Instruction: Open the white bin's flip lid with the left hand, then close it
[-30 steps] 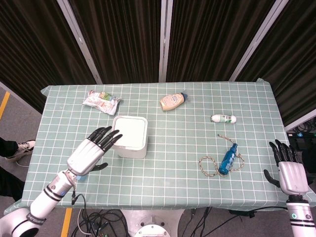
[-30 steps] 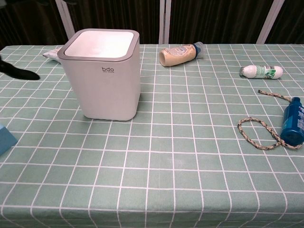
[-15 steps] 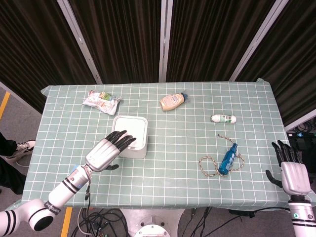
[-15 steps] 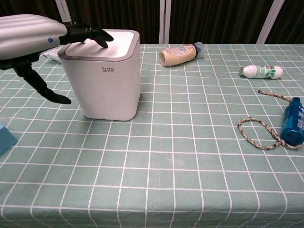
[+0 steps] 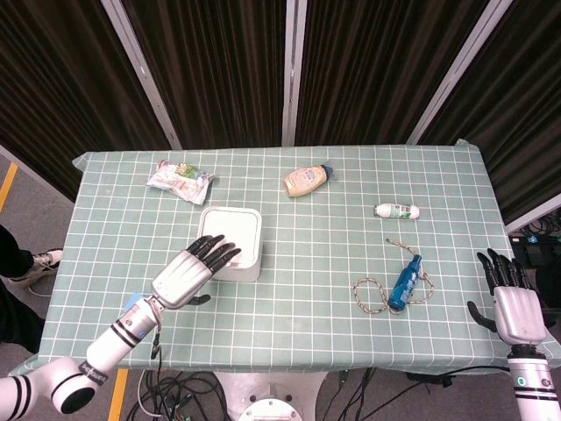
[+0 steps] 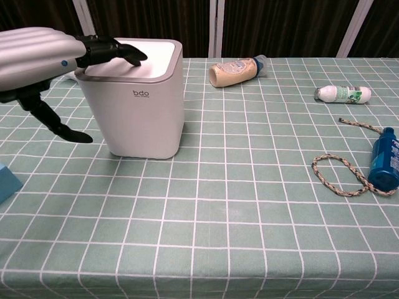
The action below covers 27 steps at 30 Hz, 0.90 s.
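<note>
The white bin (image 5: 233, 250) (image 6: 146, 106) stands upright left of the table's middle, its flip lid (image 6: 149, 55) lying flat and closed. My left hand (image 5: 188, 272) (image 6: 43, 57) reaches over the bin's near-left edge, palm down, fingers apart and stretched across the lid. In the chest view its dark fingertips (image 6: 121, 55) hover at or just over the lid's left part; contact is unclear. It holds nothing. My right hand (image 5: 511, 303) hangs off the table's right edge with fingers spread and nothing in it.
A snack packet (image 5: 180, 179) lies back left, a mayonnaise bottle (image 5: 307, 180) back centre, a small white bottle (image 5: 397, 210) to the right. A blue bottle (image 5: 407, 281) rests on a looped rope (image 5: 372, 294). A blue object (image 6: 6, 180) sits at the near-left edge.
My left hand swung in from the bin's left side and now reaches over the lid; since half a second ago it drew back slightly. The lid stays closed.
</note>
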### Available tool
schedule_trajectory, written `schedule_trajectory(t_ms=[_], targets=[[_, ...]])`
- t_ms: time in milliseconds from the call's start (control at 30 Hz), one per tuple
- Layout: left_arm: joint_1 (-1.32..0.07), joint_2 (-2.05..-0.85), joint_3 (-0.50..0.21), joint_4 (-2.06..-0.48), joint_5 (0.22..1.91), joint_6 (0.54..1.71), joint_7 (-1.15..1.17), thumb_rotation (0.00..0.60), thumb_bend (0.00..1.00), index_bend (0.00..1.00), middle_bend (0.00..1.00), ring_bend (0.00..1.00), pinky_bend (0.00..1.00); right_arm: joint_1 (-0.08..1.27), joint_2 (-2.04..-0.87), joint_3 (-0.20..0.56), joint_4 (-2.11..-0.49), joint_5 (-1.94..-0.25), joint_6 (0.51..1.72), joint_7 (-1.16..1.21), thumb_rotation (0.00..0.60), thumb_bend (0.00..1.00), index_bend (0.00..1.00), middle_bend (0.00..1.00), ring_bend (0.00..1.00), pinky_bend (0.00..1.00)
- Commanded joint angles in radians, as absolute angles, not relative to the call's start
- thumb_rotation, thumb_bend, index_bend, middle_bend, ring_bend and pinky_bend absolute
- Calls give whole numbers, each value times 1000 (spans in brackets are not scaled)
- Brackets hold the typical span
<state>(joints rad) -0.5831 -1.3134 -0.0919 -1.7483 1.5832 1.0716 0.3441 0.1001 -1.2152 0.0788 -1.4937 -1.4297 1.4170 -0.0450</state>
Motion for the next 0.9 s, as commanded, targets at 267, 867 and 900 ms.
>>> schedule_trajectory(t_ms=[267, 867, 900], targets=[[-422, -1146, -110, -1877, 1595, 1363, 386, 600, 75, 68, 137, 33, 155, 102, -1212, 77, -1508, -1438, 1420, -55, 600, 210, 0, 0, 0, 0], [-277, -1155, 86, -1768, 1511, 1252, 191, 600, 75, 107, 153, 34, 160, 121, -1186, 88, -1554, -1458, 1423, -87, 600, 212, 0, 0, 0, 0], [-278, -1163, 90, -1758, 1507, 1239, 186, 600, 75, 108, 153, 34, 161, 123, -1182, 90, -1560, -1460, 1425, -91, 600, 212, 0, 0, 0, 0]])
